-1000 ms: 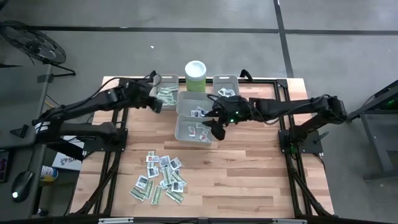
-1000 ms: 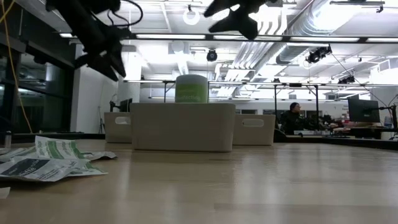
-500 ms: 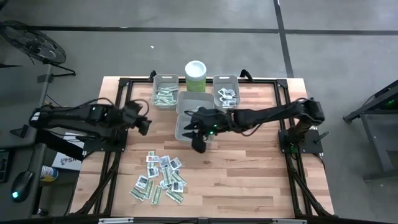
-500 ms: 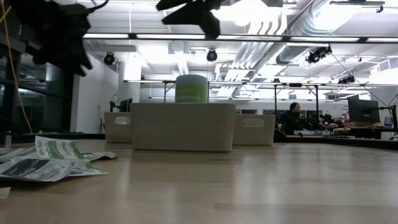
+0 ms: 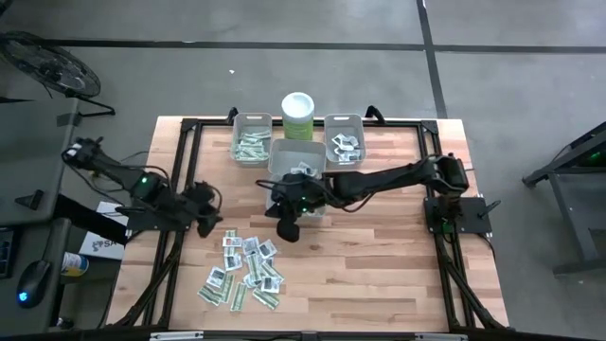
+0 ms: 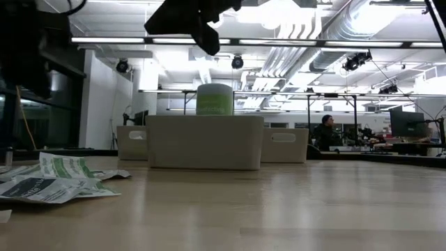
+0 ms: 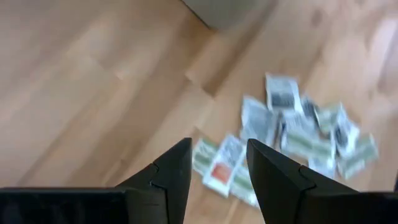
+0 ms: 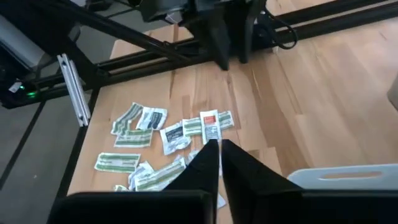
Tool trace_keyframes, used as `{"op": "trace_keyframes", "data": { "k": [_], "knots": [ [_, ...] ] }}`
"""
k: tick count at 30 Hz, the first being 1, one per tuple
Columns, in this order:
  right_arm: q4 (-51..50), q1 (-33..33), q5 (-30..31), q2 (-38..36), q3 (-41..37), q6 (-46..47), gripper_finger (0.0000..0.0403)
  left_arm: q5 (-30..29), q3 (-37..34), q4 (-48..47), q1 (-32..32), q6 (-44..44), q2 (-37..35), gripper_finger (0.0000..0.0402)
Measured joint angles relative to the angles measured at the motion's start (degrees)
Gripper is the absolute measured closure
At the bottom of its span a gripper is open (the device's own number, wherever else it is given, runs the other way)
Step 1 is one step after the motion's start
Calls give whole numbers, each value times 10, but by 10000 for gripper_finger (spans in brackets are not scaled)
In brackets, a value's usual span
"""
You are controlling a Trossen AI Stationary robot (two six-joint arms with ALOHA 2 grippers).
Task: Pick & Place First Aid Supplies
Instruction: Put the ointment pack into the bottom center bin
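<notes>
First aid packets (image 5: 244, 272) lie in loose heap on bare wood, well short of grey bins (image 5: 295, 182); unsorted stock, waiting for pickup. My right gripper (image 5: 288, 230) hangs between near bin and heap, fingers pressed together, nothing held; likely heading for heap. My left gripper (image 5: 205, 224) hovers beside heap, fingers apart, empty, aimed at packets for next grab.
</notes>
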Motion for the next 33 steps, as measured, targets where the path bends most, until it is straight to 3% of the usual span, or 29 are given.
{"op": "trace_keyframes", "data": {
  "k": [5, 11, 19, 23, 29, 33],
  "knots": [
    [24, 3, -4, 20, 0, 1, 399, 29, -17, 8, -85, -17, 0, 248],
    [85, 21, -15, 74, 0, -4, 402, 26, -59, 40, -172, -138, 0, 248],
    [193, 29, -39, 139, 7, 0, 402, -58, -110, 115, -272, -263, 5, 248],
    [178, 28, -65, 186, 71, -16, 402, -81, -117, 125, -310, -313, 20, 248],
    [44, 28, -59, 269, 213, -44, 403, -84, -117, 120, -349, -365, 48, 248],
    [8, 22, -62, 310, 274, -40, 403, -94, -117, 118, -362, -384, 73, 248]
  ]
}}
